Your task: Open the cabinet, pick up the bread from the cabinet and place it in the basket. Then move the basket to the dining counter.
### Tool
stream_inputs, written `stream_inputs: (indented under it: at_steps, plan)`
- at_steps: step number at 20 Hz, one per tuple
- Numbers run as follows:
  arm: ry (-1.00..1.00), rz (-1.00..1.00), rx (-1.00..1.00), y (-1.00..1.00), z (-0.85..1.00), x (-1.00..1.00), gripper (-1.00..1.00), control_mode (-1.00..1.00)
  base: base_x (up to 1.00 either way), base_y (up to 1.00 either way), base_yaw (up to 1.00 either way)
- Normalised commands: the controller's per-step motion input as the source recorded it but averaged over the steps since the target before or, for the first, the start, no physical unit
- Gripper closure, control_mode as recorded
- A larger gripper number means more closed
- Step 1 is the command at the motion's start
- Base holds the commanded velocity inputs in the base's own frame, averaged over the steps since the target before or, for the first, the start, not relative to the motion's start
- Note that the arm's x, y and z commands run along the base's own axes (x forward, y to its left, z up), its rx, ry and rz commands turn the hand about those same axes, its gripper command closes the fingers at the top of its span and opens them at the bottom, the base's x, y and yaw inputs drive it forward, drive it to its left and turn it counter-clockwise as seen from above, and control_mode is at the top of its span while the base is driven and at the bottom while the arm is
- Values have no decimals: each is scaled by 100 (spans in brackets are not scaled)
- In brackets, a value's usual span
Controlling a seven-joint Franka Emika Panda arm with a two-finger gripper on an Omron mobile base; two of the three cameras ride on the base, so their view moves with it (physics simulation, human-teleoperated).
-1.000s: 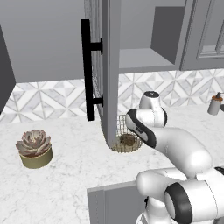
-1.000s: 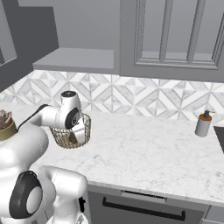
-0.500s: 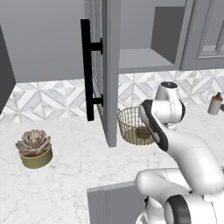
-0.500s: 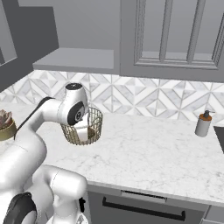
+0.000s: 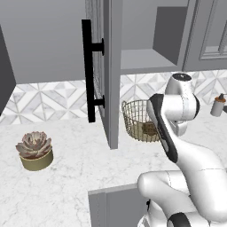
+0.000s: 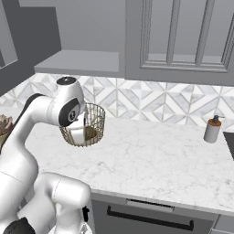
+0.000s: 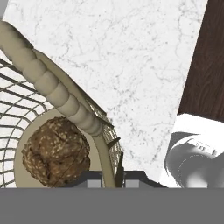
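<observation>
I have the gripper [image 7: 111, 177] clamped on the rim of the basket [image 5: 138, 119]; in the hand view the two dark finger tips sit on either side of the tan rim wire at the bottom edge, with one of the basket's ribbed handles arching up and away from them. The basket hangs off the hand, lifted clear of the marble worktop [image 6: 151, 157] in the right base view. The bread [image 7: 56, 151] lies on the solid tan base inside the basket, just to the left of the fingers in the hand view, and I can also make it out through the mesh from the left base camera [image 5: 149, 129]. The cabinet [image 5: 104, 71] stands open to the left of the basket, its glass-paned door edge-on toward me with the black bar handle [image 5: 88, 71] facing outward. Farther left on the worktop sits a succulent in a tan pot [image 5: 34, 150]. A soap dispenser [image 6: 212, 129] stands well off to the right of the hand, near the tiled backsplash [image 6: 155, 100].
</observation>
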Motion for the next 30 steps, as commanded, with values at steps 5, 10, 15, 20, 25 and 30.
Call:
stream_inputs:
  at_steps: [5, 10, 15, 20, 25, 30]
  plan:
    - [-12, 0, 0, -5, 17, -23, 100, -100, 0, 0, 0]
    - [-6, 0, 0, 0, 0, -2, 100, -100, 0, 0, 0]
    - [-1, 0, 0, 0, 0, -5, 100, -100, 0, 0, 0]
    - [0, -1, 0, 0, 0, -3, 100, -100, 0, 0, 0]
    - [0, 0, 0, 0, 0, 0, 100, 100, -21, -52, -6]
    - [0, 0, 0, 0, 0, 0, 100, 100, -70, -100, -33]
